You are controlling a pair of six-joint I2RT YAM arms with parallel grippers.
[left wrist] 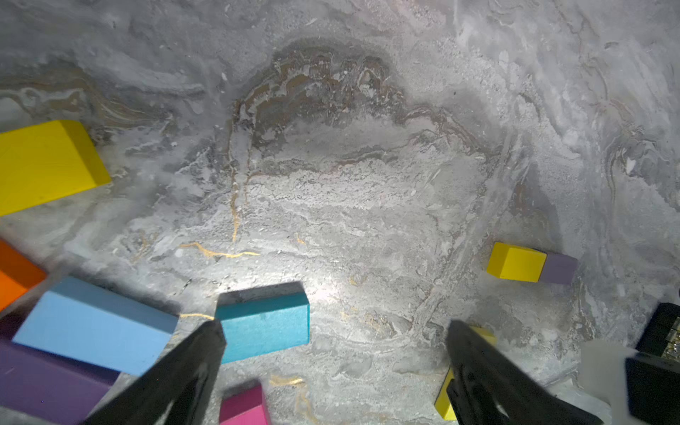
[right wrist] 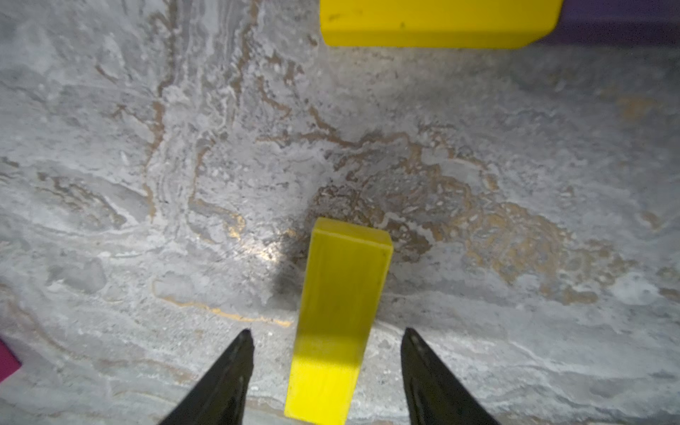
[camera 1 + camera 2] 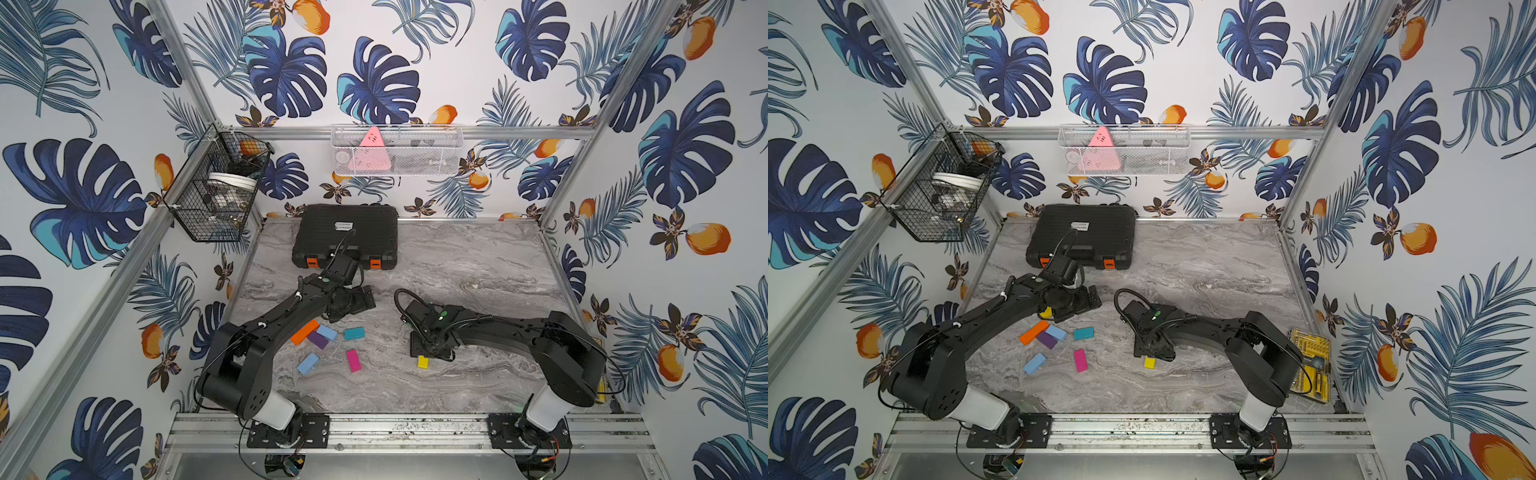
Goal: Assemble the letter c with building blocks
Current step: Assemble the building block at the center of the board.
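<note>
Starting at the left, the left gripper (image 1: 335, 323) hangs over the marble table (image 3: 478, 266) with its jaws spread as wide as they go, and nothing is between them. Beside this arm lie loose blocks. An orange block (image 3: 304, 332), a purple block (image 3: 318, 340) and a light blue block (image 3: 327, 332) touch each other. A teal block (image 3: 354, 333) lies just beside them. A second light blue block (image 3: 307, 363) and a magenta block (image 3: 353, 360) lie nearer the front. Further right, the right gripper (image 2: 327, 330) stands over a yellow block (image 2: 346, 265). Its jaws are about half apart, one on each side of the block with a small gap on both sides, so the block is not gripped. Near there, a second yellow block (image 1: 515, 262) touches a second purple block (image 1: 559, 268) end to end.
</note>
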